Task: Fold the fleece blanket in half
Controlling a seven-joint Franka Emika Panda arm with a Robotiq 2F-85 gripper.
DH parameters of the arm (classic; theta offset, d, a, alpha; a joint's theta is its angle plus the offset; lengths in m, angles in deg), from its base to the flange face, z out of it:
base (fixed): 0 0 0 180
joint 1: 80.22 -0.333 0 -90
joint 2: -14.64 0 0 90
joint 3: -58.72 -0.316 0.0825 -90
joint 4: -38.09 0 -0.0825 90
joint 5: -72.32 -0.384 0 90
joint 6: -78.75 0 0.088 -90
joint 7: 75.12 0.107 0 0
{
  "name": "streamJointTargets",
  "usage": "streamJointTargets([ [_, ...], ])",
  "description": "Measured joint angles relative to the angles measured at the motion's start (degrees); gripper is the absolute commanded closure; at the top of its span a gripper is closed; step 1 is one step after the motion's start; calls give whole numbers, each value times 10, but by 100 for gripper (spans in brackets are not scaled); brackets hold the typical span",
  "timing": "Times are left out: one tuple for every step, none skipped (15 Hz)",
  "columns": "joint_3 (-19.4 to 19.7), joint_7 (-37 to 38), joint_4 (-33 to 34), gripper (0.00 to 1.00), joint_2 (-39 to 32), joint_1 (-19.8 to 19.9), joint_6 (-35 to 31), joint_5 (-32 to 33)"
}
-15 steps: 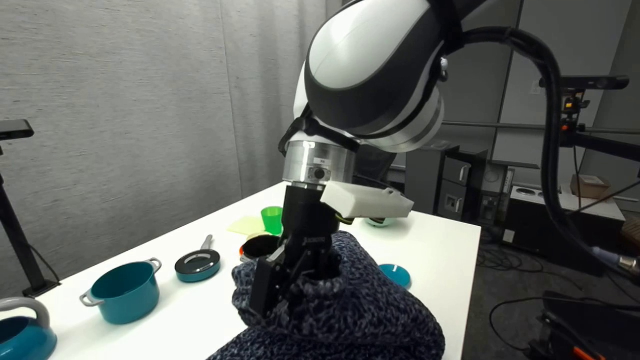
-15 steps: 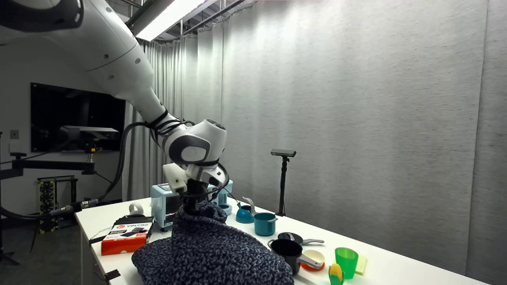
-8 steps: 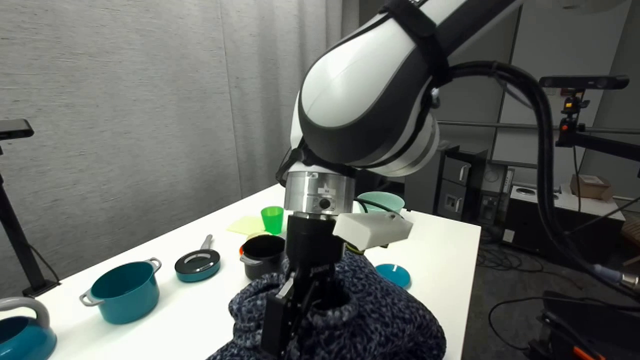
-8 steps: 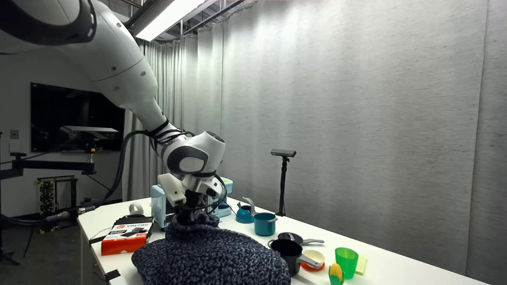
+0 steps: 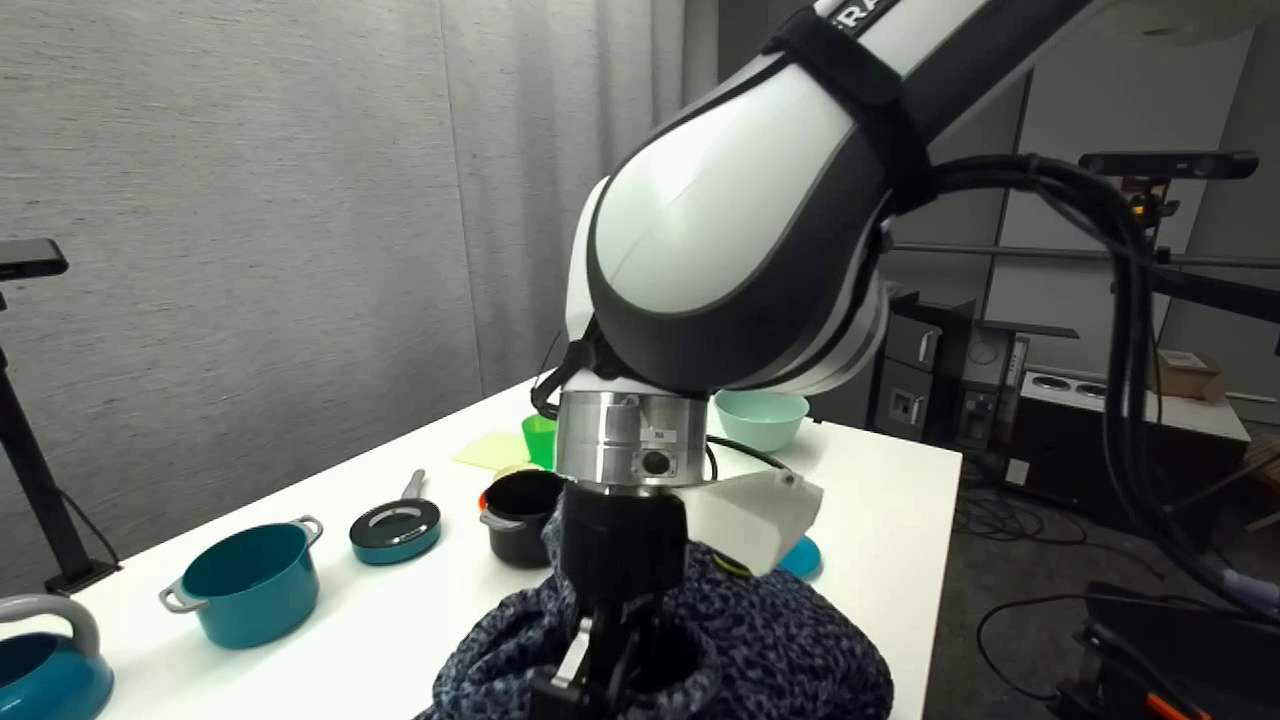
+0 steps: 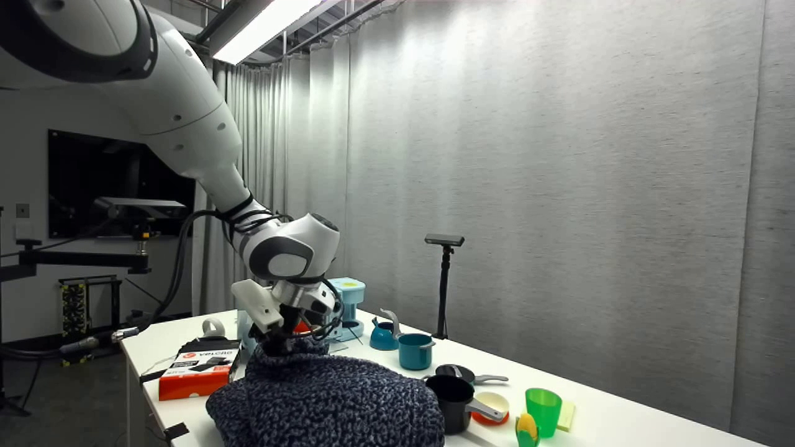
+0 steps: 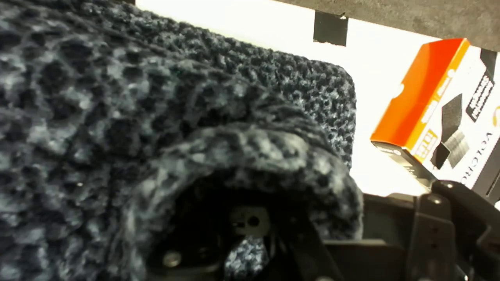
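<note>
The fleece blanket, dark navy and black with a fuzzy speckled texture, lies bunched on the white table in both exterior views (image 5: 790, 640) (image 6: 348, 397). It fills the left of the wrist view (image 7: 97, 117), with a flatter lower layer behind the raised fold. My gripper (image 6: 279, 344) is shut on an edge of the blanket and holds it up as a low peak. In the wrist view the gripper (image 7: 361, 230) has the cloth looped over one finger and pinched against the other. The fingertips are partly hidden by cloth.
An orange and white box (image 6: 199, 372) stands beside the blanket, near the gripper in the wrist view (image 7: 422, 93). A black pot (image 6: 450, 400) is close to the blanket. A teal pot (image 5: 250, 585), small pan (image 5: 395, 530), mint bowl (image 5: 762, 418) and blue disc (image 5: 802, 557) stand around.
My gripper has moved down, and toward the orange box, with the blanket edge in it. The raised peak of cloth is lower. The mint bowl has come into fuller view behind the arm.
</note>
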Motion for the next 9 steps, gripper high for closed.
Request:
streamJointTargets([
  [-5, -2, -1, 100, -2, -3, -9, 0],
  [-10, -3, -3, 100, -5, -6, -20, 0],
  [-14, -3, -6, 100, -7, -9, -33, 1],
  [-18, -4, -8, 100, -10, -13, -48, 2],
  [-21, -4, -11, 100, -14, -16, -62, 4],
  [-23, -4, -13, 100, -17, -19, -74, 6],
  [-25, -4, -14, 100, -21, -22, -82, 7],
  [-27, -4, -15, 100, -26, -25, -89, 10],
  [-27, -4, -15, 100, -31, -27, -93, 16],
])
